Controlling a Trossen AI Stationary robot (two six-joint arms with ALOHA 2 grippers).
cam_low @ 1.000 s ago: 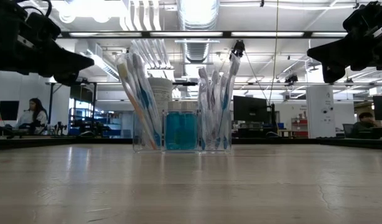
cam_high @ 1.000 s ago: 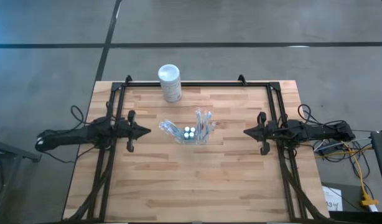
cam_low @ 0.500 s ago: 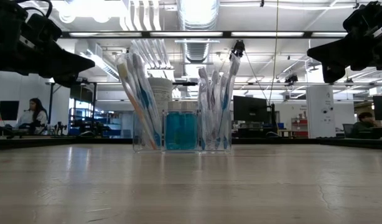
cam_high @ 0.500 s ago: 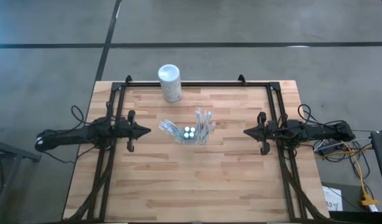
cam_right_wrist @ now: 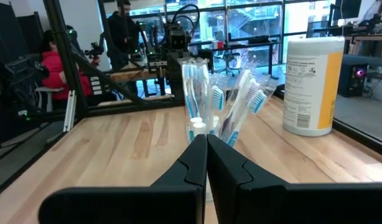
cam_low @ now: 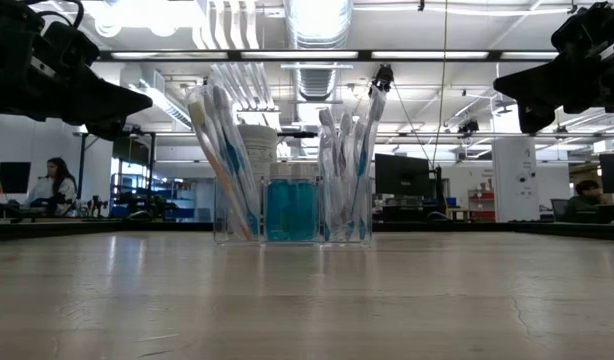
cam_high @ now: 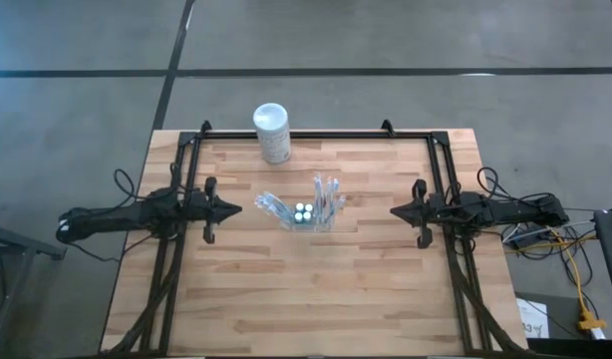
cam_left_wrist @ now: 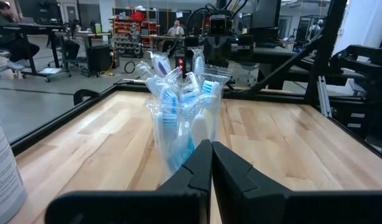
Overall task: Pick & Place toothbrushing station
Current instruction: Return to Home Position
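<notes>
Fingertips meet, empty, on left gripper (cam_high: 236, 209); right gripper (cam_high: 394, 210) likewise.

The clear holder (cam_high: 304, 212), packed with toothbrushes (cam_high: 328, 194), stands between the fingertips of the left gripper (cam_high: 234, 209) and the right gripper (cam_high: 396, 211), nearer the left. Both point at it, fingers together. A white canister (cam_high: 272, 133) stands past the left gripper's tip, at the table (cam_high: 316, 289) edge.

Pale wood-plank table (cam_high: 316, 289). Standing mid-table: clear toothbrushing station (cam_high: 304, 212), packed with toothbrushes (cam_high: 329, 196). Upright at the far edge, well apart: white yellow-labelled canister (cam_high: 272, 133).
</notes>
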